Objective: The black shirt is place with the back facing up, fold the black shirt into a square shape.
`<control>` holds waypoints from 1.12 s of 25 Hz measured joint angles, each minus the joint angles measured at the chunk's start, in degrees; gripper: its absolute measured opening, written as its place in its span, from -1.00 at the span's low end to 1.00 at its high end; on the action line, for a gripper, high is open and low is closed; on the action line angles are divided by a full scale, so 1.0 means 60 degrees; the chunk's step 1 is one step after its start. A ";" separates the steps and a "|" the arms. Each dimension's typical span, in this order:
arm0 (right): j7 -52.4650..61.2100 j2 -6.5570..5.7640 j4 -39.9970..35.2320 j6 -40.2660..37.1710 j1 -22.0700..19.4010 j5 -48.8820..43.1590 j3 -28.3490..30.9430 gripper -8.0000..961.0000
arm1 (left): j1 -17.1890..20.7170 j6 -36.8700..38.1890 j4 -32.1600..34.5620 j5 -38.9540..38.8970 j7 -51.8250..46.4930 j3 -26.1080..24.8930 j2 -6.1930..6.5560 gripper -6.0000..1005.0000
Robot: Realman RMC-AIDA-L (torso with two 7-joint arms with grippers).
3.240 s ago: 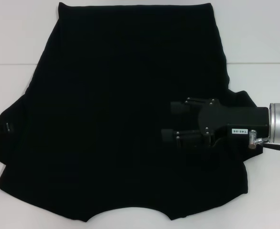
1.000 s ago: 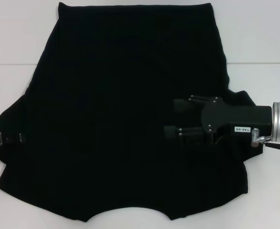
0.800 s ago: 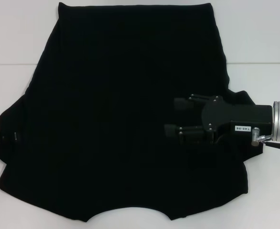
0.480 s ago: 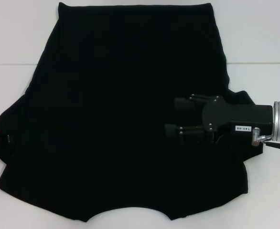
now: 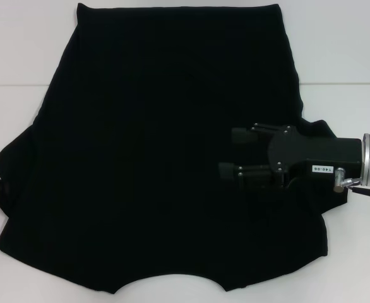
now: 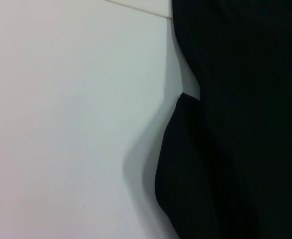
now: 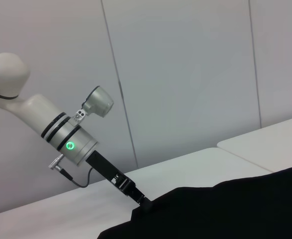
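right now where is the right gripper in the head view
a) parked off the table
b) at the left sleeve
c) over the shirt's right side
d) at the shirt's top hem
c: the right gripper hangs over the right side of the black shirt, fingers apart, holding nothing.

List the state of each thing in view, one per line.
black shirt: spread flat on the table, unfolded, neckline toward the robot.
left gripper: at the shirt's left sleeve edge, tip down on the fabric.
right gripper: open, above the shirt's right side.
table: white, under the shirt.
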 joint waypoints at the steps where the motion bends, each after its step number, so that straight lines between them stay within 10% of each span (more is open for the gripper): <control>1: -0.0007 0.0000 0.0000 0.0000 -0.0003 0.0001 0.0003 0.91 | 0.0001 0.0004 0.0000 0.0001 0.0005 0.0000 0.0000 -0.81; 28: -0.0041 0.0172 0.0411 0.0077 -0.0016 0.0013 0.0535 0.91 | 0.0245 -0.0040 0.0258 -0.0119 0.0170 -0.0979 0.0050 -0.98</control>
